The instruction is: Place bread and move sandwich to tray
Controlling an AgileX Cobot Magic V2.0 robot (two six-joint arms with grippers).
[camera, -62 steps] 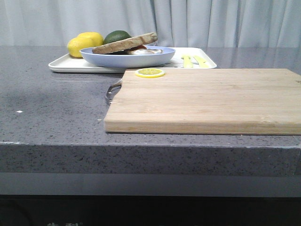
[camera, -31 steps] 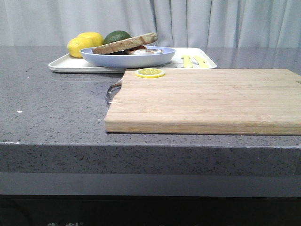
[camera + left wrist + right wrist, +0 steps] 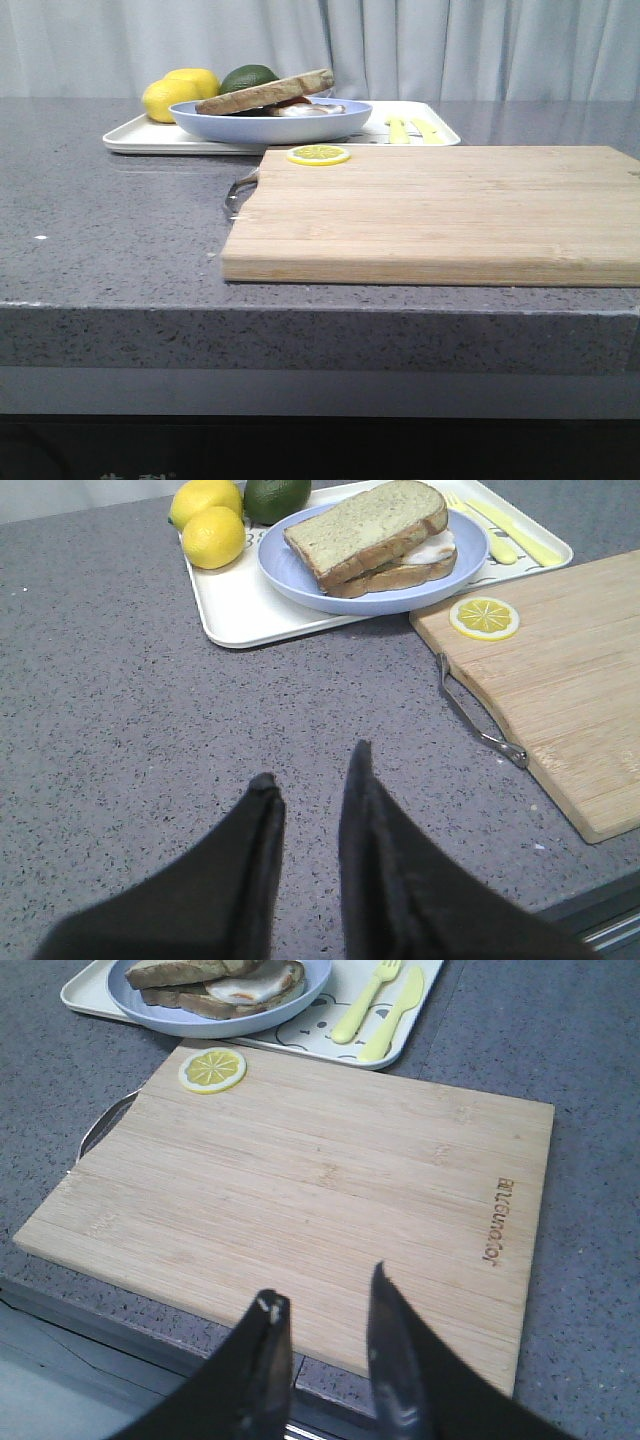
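The sandwich (image 3: pixel 265 95) lies on the pale-blue plate (image 3: pixel 270 125), which stands on the white tray (image 3: pixel 150 140) at the back left. The bread (image 3: pixel 365 525), with its greenish-beige face up, is the top slice, over the fried egg (image 3: pixel 430 550) and the lower slice. The right wrist view shows the sandwich (image 3: pixel 215 980) too. My left gripper (image 3: pixel 311 763) is open and empty over bare counter, well short of the tray (image 3: pixel 235 610). My right gripper (image 3: pixel 324 1283) is open and empty over the near edge of the cutting board (image 3: pixel 310 1180). Neither gripper shows in the front view.
A wooden cutting board (image 3: pixel 440 210) with a metal handle (image 3: pixel 480 720) fills the middle and right of the grey counter. A lemon slice (image 3: pixel 318 154) lies on its far left corner. Two lemons (image 3: pixel 180 92), an avocado (image 3: pixel 248 76) and yellow cutlery (image 3: pixel 365 1000) share the tray.
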